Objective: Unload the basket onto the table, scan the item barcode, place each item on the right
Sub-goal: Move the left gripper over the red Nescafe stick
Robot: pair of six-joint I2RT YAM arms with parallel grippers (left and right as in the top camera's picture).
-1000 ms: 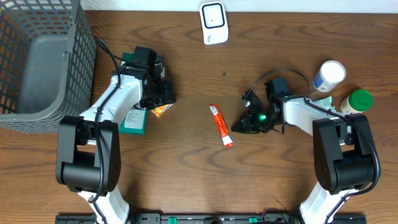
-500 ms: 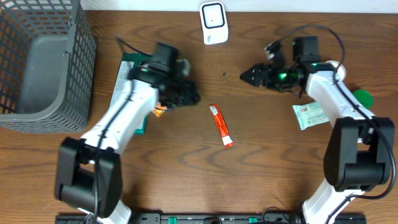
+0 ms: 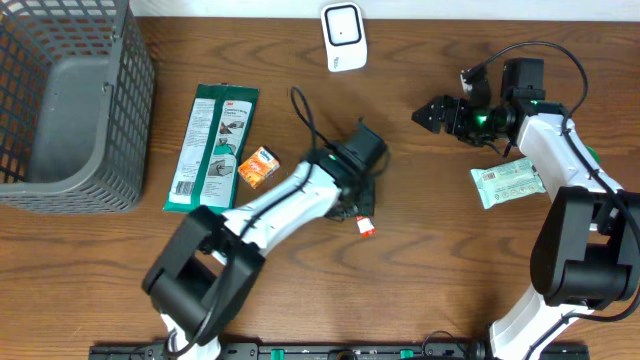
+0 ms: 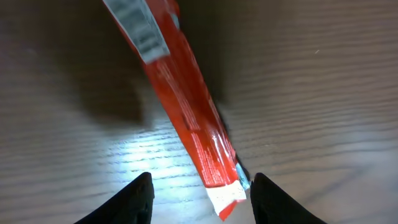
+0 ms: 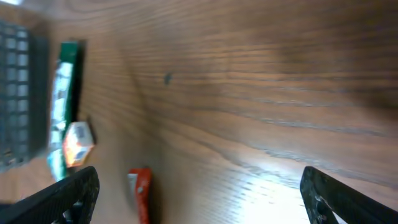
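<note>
A red tube (image 4: 186, 112) with a white crimped end lies on the wooden table. My left gripper (image 4: 202, 202) hangs low over that end, open, with one finger on each side and a gap to the tube. From above, the left gripper (image 3: 352, 208) hides most of the red tube (image 3: 366, 227). The white scanner (image 3: 342, 37) stands at the back edge. My right gripper (image 3: 425, 113) hovers right of the scanner, open and empty. In its own view the right gripper (image 5: 199, 199) looks across at the red tube (image 5: 142, 193).
A grey mesh basket (image 3: 60, 100) fills the back left corner. A green flat package (image 3: 212, 145) and a small orange box (image 3: 259, 167) lie left of centre. A pale green packet (image 3: 510, 183) lies at the right, beside my right arm.
My left arm swung from the green package across to the red tube. My right arm drew back from the table's centre to the back right and its jaws opened.
</note>
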